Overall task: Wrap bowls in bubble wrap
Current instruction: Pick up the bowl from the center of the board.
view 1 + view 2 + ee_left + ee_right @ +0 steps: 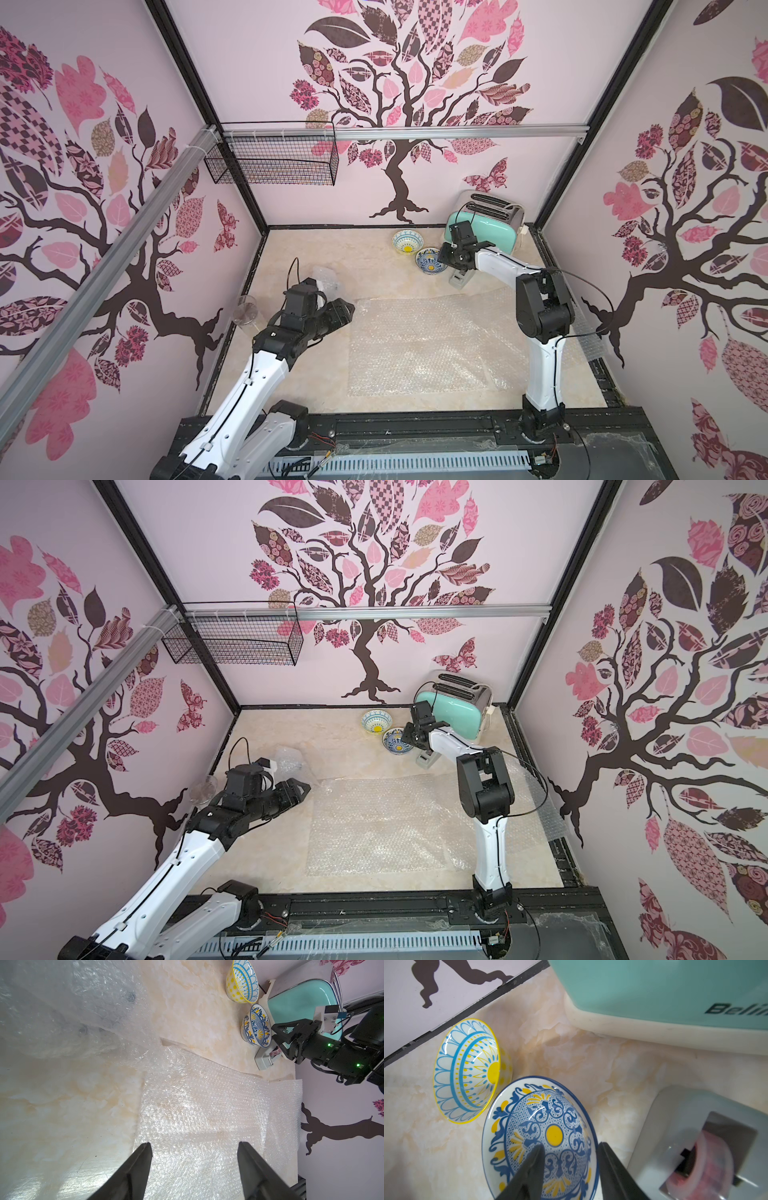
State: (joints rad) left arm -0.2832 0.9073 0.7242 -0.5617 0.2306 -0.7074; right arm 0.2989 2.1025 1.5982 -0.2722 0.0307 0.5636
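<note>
Clock read in both top views: 12 toward the back wall, dial centred on the table (320,382).

Toward 12 to 1 o'clock, two bowls upright on the marble-look top. First the dark-blue bowl (427,262) with a yellow centre. Then, at its 11 o'clock and just beside it, the light-blue bowl (407,242) with a yellow rim. Not possible to tell whether the two rims touch.

Right gripper (571,1147) over the 3 o'clock side of the dark-blue bowl. Fingers (531,1172) spread apart and astride the rim, one inside the bowl, the other just outside. Clear gap between the inner finger and the rim, nothing pinched.

At 4 o'clock of this bowl and just beside it, a grey tape dispenser (458,281). Behind, in the back right corner at 1 o'clock, a mint toaster (490,232).

From the middle out to 3 o'clock, the bubble wrap sheet (415,353) flat on the table, with more wrap overlapping on its right side as far as the wall.

Left gripper (194,1144) over the 9 o'clock edge of this sheet, fingers wide apart, nothing between them.

At 10 o'clock, beyond the left arm, a crumpled bundle (328,279) of bubble wrap, its content impossible to make out. At 9 o'clock, near the wall, a clear glass (247,313).
</note>
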